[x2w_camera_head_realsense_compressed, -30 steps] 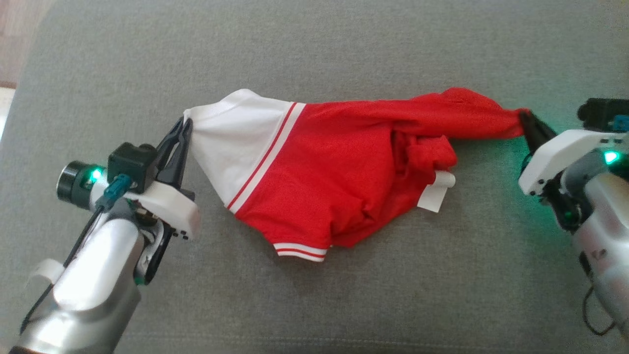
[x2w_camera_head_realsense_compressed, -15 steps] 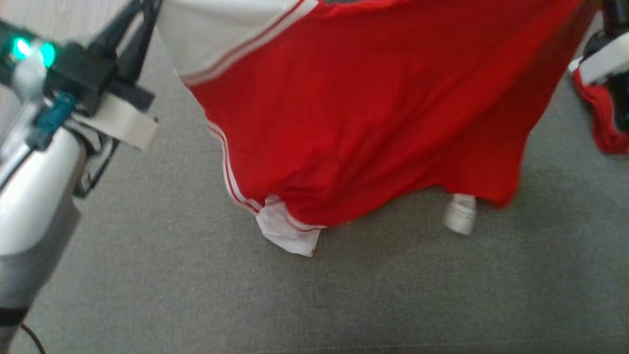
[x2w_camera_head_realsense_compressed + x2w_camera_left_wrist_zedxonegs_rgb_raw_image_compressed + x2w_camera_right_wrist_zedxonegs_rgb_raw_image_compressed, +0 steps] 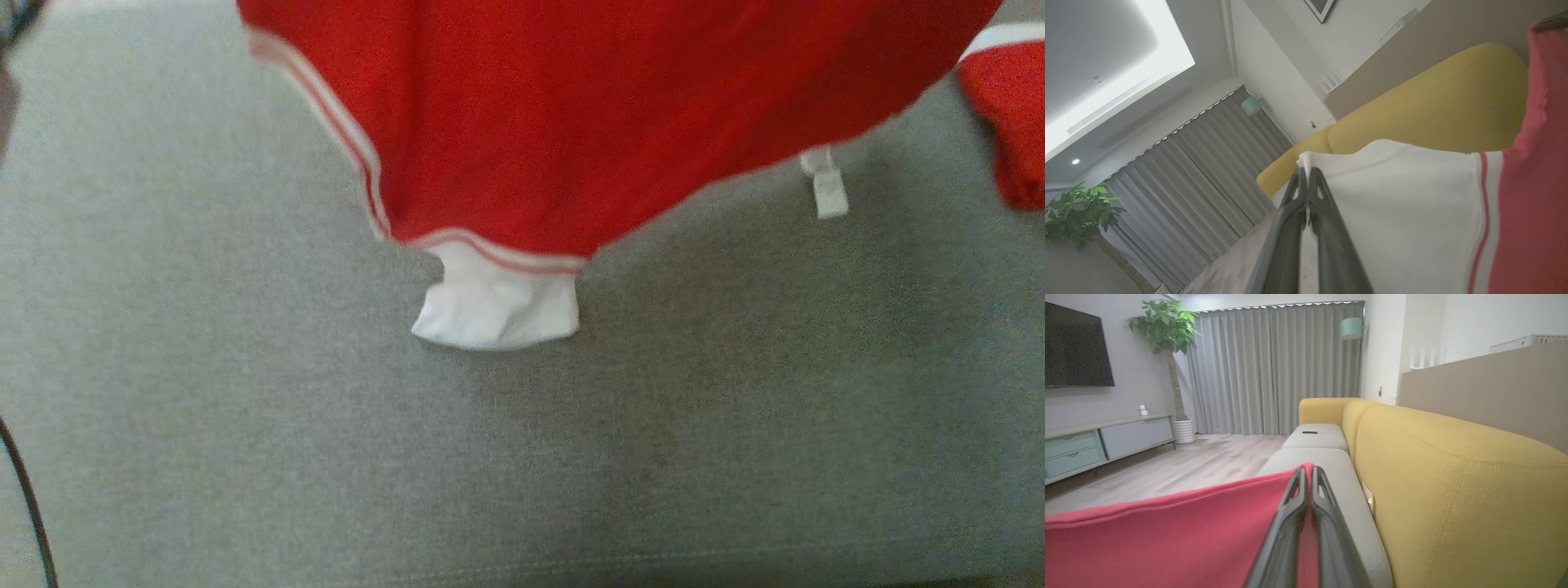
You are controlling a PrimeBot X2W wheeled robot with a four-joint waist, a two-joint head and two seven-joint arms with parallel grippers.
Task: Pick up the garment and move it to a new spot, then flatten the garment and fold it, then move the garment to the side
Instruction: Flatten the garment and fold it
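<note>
Wrist views: left gripper (image 3: pixel 1306 171) tight on garment (image 3: pixel 1404 220) at white corner, right gripper (image 3: pixel 1308 469) at red edge.

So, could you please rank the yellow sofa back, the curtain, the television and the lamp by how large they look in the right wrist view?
Largest to smallest:
1. sofa back, though its nearness to the camera enlarges it
2. curtain
3. television, partly cut off
4. lamp

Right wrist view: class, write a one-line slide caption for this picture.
Right end effector shut on the red garment, held up beside a yellow sofa back.
</note>
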